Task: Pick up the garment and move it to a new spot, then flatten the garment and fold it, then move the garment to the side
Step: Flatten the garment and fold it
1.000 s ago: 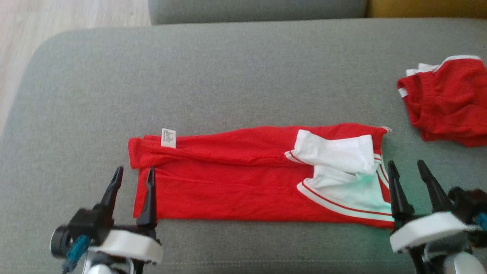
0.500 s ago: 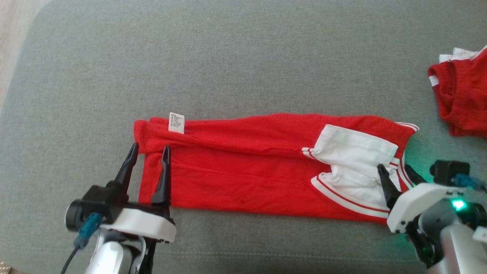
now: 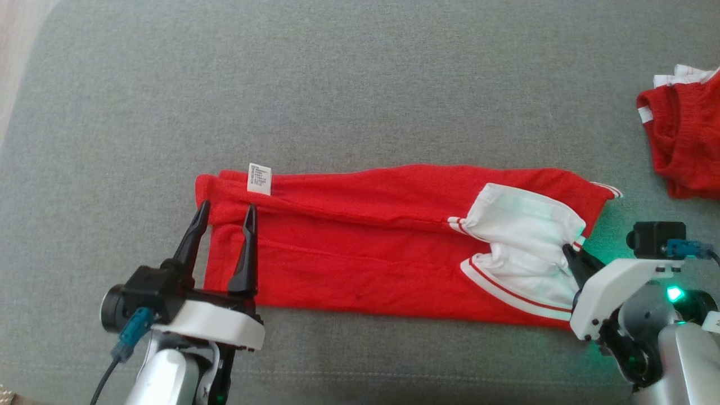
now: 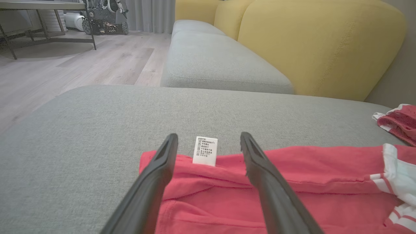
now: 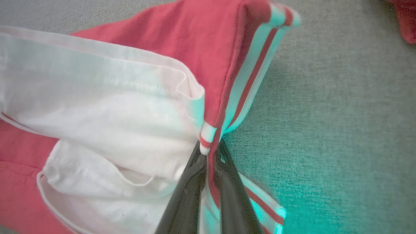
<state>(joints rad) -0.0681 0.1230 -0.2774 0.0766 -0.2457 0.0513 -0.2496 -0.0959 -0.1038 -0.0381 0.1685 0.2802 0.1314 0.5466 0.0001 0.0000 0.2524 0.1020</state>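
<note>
clamped now on the striped right edge of the red garment [image 3: 360, 253], my right gripper [image 5: 209, 152] was spread a moment ago; the garment lies flat across the grey cushion [image 3: 360, 84], my left gripper [image 3: 224, 216] spread over its left end.

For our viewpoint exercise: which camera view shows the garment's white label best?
Left wrist view: the label is large, its print visible. Head view shows the label small; right wrist view faces the striped hem.

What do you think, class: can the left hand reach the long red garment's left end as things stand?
Probably yes. The left hand is open, its fingers straddling the left end of the red garment near the white label, with nothing between.
</note>
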